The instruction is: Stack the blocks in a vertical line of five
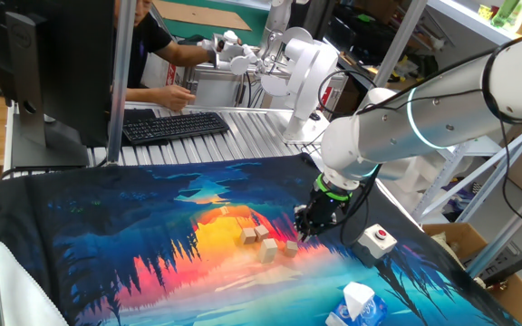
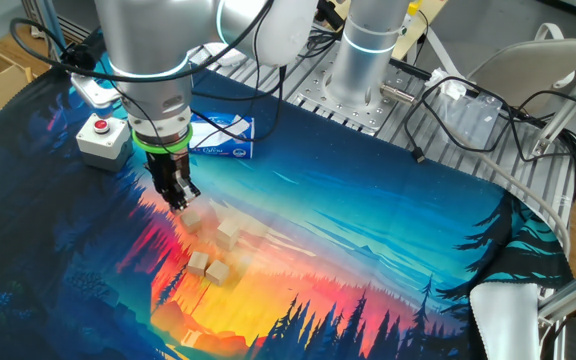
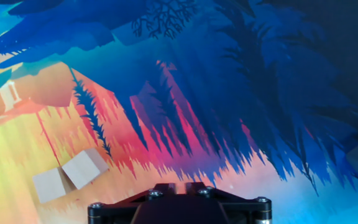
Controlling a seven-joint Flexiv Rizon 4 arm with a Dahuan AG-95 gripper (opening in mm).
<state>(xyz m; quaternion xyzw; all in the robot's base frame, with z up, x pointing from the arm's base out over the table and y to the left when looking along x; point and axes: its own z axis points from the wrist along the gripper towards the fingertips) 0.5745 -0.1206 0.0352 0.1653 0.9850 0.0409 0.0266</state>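
Several small light-tan wooden blocks lie loose on the colourful mat, two of them stacked one on top of the other. In one fixed view two blocks [image 1: 254, 234] touch side by side, with the stacked pair in front and one more block [image 1: 292, 246] to the right. My gripper [image 1: 304, 230] points down just right of that group, close above the mat. In the other fixed view the gripper [image 2: 180, 200] hangs beside the nearest block [image 2: 196, 217]. In the hand view the fingertips [image 3: 165, 186] are shut with nothing between them, and two blocks [image 3: 67, 177] lie to the lower left.
A white box with a red button [image 1: 379, 239] stands right of the gripper. A white-and-blue tissue pack [image 1: 356, 304] lies near the mat's front edge. Behind the mat are a keyboard [image 1: 172, 124], a monitor and a seated person.
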